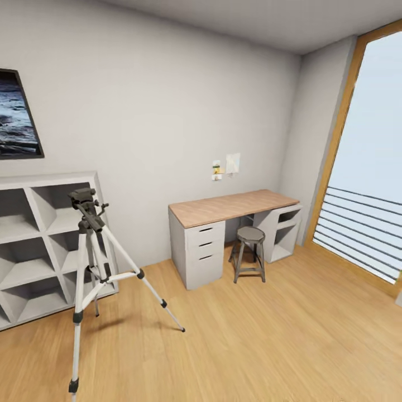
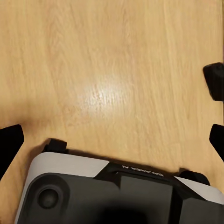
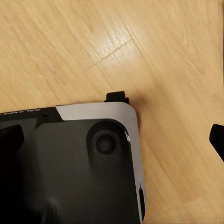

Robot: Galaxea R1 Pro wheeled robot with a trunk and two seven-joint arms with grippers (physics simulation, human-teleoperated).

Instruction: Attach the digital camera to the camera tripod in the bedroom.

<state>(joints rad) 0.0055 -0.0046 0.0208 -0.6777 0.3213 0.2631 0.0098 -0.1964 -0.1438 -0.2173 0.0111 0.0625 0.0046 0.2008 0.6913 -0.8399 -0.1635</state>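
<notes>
Head view, tripod: I see the camera tripod [image 1: 89,268] standing on the wood floor [image 1: 251,346], legs splayed wide so it holds itself upright, just in front of the white cube shelf [image 1: 33,245].
Head view, tripod head: the black head [image 1: 85,204] carries nothing I can make out, so I judge the attaching is not yet done.
Head view, camera: I cannot spot the digital camera from here, neither on the worktop [image 1: 234,205] nor near the tripod.
Head view, shelf cubes: the compartments I can look into appear empty.
Head view, worktop: a wooden top on white drawers, its surface bare, with a grey stool [image 1: 250,251] tucked at the knee gap, presumably to keep the floor free.
Head view, walls: a dark picture [image 1: 14,117] hangs above the shelf, small notes [image 1: 226,166] are pinned above the worktop, and a tall window [image 1: 363,167] fills the far side.
Left wrist view, base: I look straight down on plank floor and the robot's own base [image 2: 112,196], so the arm seems to hang parked for driving.
Left wrist view, left claw [image 2: 112,121]: dark finger tips [image 2: 215,81] sit at opposite edges, spread wide with only floor between them.
Right wrist view, base: again a base corner [image 3: 70,163] over the floor.
Right wrist view, right claw: both dark tips show at opposite edges, so I can tell it is spread wide.
</notes>
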